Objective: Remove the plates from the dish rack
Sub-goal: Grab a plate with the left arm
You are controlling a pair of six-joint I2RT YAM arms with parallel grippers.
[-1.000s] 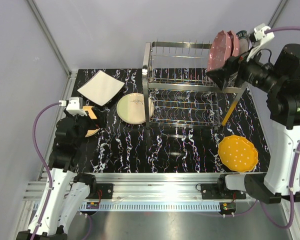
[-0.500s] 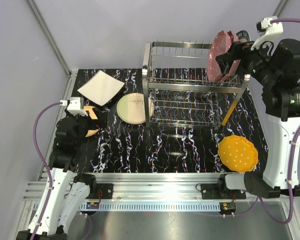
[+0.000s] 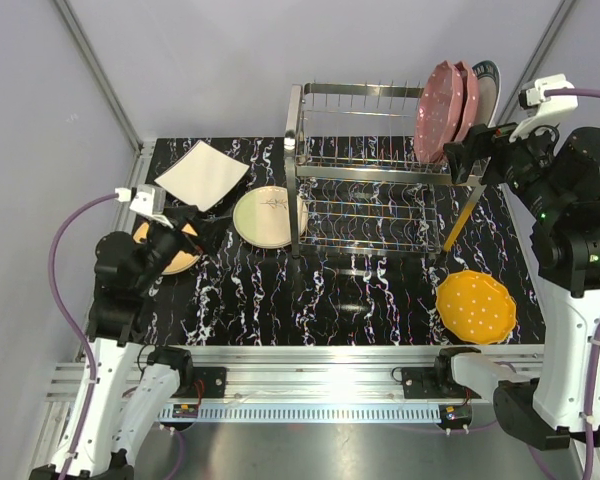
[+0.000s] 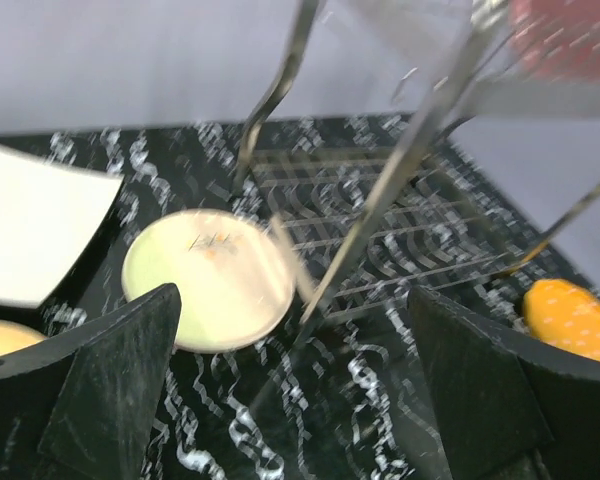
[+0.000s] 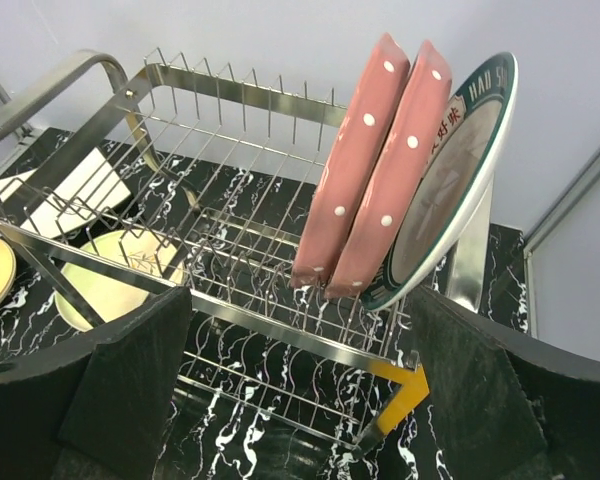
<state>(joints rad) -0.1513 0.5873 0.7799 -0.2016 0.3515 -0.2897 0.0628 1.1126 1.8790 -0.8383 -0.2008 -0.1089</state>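
Note:
The chrome wire dish rack (image 3: 370, 170) stands at the back of the table. Two pink dotted plates (image 3: 442, 95) and a white plate with a dark patterned rim (image 3: 487, 85) stand upright at its upper right end. In the right wrist view the pink plates (image 5: 365, 160) and the rimmed plate (image 5: 460, 170) lean above the rack (image 5: 230, 300). My right gripper (image 3: 472, 152) (image 5: 300, 390) hangs open just in front of them, holding nothing. My left gripper (image 3: 192, 228) (image 4: 295, 390) is open and empty over the table's left side, facing the rack (image 4: 400, 170).
A white square plate (image 3: 202, 175), a pale green plate (image 3: 267, 217) and an orange plate (image 3: 165, 255) lie left of the rack. A yellow-orange dotted plate (image 3: 476, 306) lies at the front right. A yellow bracket (image 3: 460, 225) marks the rack's right front leg.
My right gripper has drawn back from the pink plates, which stay in the rack. My left arm has lifted and turned toward the rack, uncovering more of the orange plate.

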